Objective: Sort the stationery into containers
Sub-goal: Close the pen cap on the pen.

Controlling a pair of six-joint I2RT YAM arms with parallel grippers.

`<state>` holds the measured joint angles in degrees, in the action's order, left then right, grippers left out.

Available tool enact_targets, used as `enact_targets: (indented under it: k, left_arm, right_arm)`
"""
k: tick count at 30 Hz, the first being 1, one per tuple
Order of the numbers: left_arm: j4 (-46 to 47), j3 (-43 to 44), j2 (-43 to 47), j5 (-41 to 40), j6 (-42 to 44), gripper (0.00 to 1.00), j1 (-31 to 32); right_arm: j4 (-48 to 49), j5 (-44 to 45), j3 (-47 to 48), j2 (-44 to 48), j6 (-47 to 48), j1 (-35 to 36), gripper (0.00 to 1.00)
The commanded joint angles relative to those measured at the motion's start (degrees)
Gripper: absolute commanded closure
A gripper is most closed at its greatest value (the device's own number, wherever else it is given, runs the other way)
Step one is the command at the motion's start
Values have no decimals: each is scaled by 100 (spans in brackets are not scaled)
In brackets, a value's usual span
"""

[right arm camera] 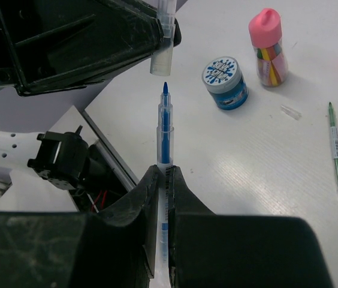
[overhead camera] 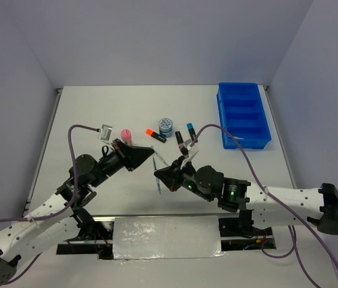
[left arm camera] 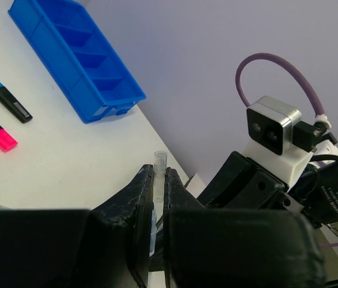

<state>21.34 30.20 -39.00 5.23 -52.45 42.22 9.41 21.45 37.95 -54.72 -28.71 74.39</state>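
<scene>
Holding entry one: blue pen (right arm camera: pixel 165 137), uncapped, gripped by its barrel in the right jaws, which are nearly closed on it. The bare tip points up and to the back of the table, toward the other arm.
Location: in the air over the near middle of the table (overhead camera: pixel 91 114), between the two arms.
Entry two: clear cap (right arm camera: pixel 162 59), pinched in the left jaws, which are parted only by its width. Its open mouth faces the pen tip.
Relation: the cap lies straight ahead of the tip along the pen's long axis, just apart and not touching. The two look nearly in line.
Judged next: seat the tip in the cap, which calls for keeping that line.
On the table beyond: blue-white tub (overhead camera: pixel 166 125), pink bottle (overhead camera: pixel 126 134), green pen (right arm camera: pixel 335 150), and orange (overhead camera: pixel 155 135), pink (overhead camera: pixel 181 141) and blue highlighters (overhead camera: pixel 191 130).
Far right: blue tray (overhead camera: pixel 222 114), well apart from both arms.
</scene>
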Motion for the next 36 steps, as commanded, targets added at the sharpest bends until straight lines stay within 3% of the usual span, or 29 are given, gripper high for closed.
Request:
enact_targets:
  k: [1, 23, 36]
  left_arm:
    - [309, -58, 59, 57, 129, 100, 23]
    - [124, -75, 103, 4, 244, 100, 23]
    - [177, -128, 112, 197, 235, 100, 23]
  right_arm:
    - [149, 96, 292, 23, 94, 58, 100]
    - [34, 245, 502, -92, 138, 58, 100]
    - [-27, 764, 985, -320, 269, -47, 100]
